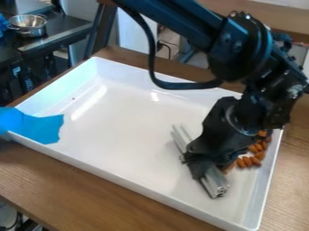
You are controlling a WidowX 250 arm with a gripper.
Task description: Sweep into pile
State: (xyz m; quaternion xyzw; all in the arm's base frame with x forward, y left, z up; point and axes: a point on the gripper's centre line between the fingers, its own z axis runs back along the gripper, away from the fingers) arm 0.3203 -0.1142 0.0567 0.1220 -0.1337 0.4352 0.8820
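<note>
My gripper [194, 163] is low over the right half of the white tray [124, 122], shut on the middle of a silver-grey metal bar [214, 182]. The bar lies slanted from upper left to lower right, low against the tray floor. Several orange-brown, almond-like pieces [248, 161] lie just right of the gripper, along the tray's right side. The gripper and arm hide part of this group.
Raised walls ring the tray, which stands on a wooden table [91, 189]. Blue tape [36, 127] covers its left corner. A metal pot [28, 25] stands on a dark counter at the back left.
</note>
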